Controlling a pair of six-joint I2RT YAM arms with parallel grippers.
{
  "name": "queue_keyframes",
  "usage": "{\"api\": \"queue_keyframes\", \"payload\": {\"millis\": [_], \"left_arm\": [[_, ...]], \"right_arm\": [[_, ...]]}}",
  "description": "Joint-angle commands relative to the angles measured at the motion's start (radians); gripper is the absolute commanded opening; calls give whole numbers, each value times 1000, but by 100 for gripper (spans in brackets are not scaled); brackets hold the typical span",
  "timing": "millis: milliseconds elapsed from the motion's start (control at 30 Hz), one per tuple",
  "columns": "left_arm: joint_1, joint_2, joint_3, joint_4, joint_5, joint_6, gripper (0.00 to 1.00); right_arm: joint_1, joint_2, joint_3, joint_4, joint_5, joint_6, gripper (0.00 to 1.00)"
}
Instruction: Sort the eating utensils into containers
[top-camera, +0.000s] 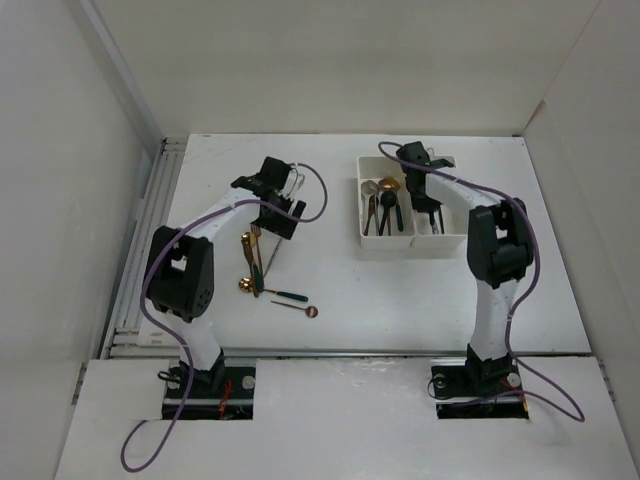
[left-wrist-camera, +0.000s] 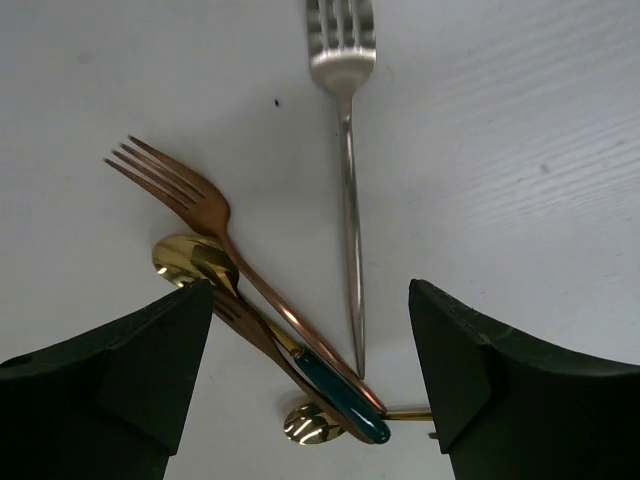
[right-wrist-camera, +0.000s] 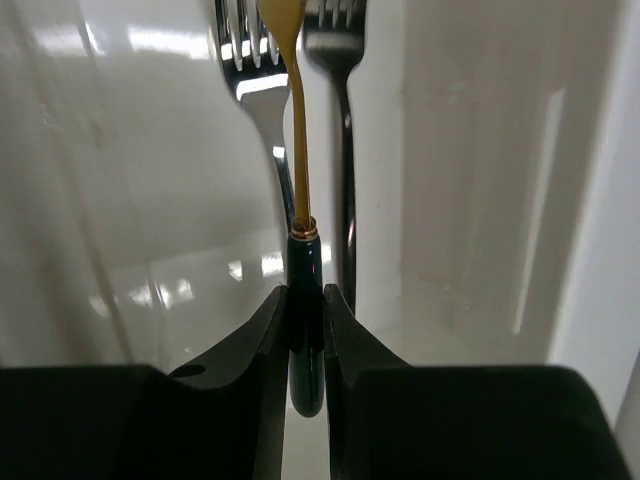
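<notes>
While a gold utensil (right-wrist-camera: 299, 150) is pinched by the right fingers (right-wrist-camera: 245, 350) in a part-filled white bin (top-camera: 440, 243), forks (left-wrist-camera: 345, 180) are left below spread left fingers (left-wrist-camera: 120, 370).

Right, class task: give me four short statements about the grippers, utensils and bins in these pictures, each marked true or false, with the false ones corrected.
1. The right gripper has its jaws shut on a teal-handled gold utensil. True.
2. The left gripper holds the silver fork. False: its jaws are open and empty, and the fork lies on the table.
3. The left bin holds spoons. True.
4. Every utensil is already in a bin. False: several, including a copper fork, lie on the table beneath the left gripper.
</notes>
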Motion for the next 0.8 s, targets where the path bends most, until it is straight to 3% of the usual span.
{"api": "queue_keyframes", "payload": {"millis": [0,200,433,767], "left_arm": [[0,19,-39,-58,-33,86,76],[0,68,-83,7,25,96,75],[0,172,-40,48,59,77,69],[0,260,24,48,128,68,30]], "right_arm": [[3,39,67,-94,67,8,20],[3,53,89,-116,100,28,39],[3,-7,79,-97,111,28,45],[-6,-168,89,-87,48,61,45]]}}
